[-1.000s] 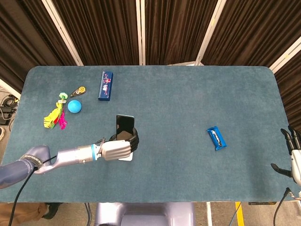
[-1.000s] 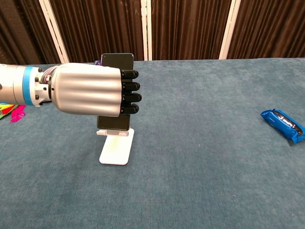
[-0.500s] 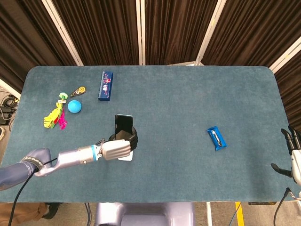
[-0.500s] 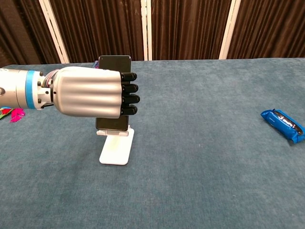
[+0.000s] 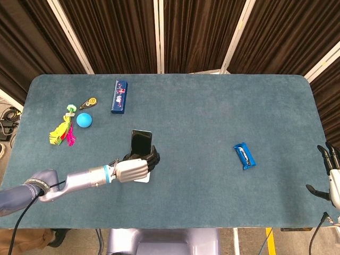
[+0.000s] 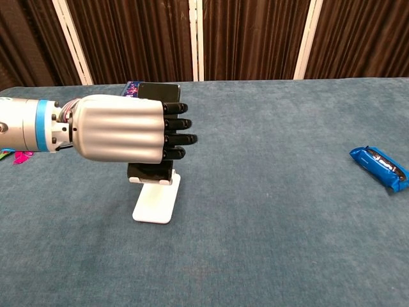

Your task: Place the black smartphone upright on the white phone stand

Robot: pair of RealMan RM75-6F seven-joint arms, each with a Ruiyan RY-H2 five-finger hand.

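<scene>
The black smartphone [image 5: 141,142] stands upright, its lower edge in the cradle of the white phone stand [image 6: 155,206] near the table's middle left. My left hand [image 6: 121,128] reaches in from the left and holds the phone at mid-height. Its dark fingers [image 6: 179,123] wrap past the phone's right edge and look slightly stretched. In the chest view only the phone's top [image 6: 160,91] and bottom show behind the hand. In the head view the stand [image 5: 142,178] is mostly hidden under the left hand [image 5: 135,167]. My right hand [image 5: 329,175] hangs off the table's right edge, fingers apart, holding nothing.
A blue snack bar [image 5: 245,155] lies on the right half of the table. At the far left are a blue box [image 5: 120,96], a blue ball [image 5: 84,120], a bright feather toy [image 5: 61,132] and a small black-and-yellow item [image 5: 88,103].
The phone has come down a little with my left hand and now sits in the stand's cradle. The fingers reach further past its right edge. The right hand has not moved.
</scene>
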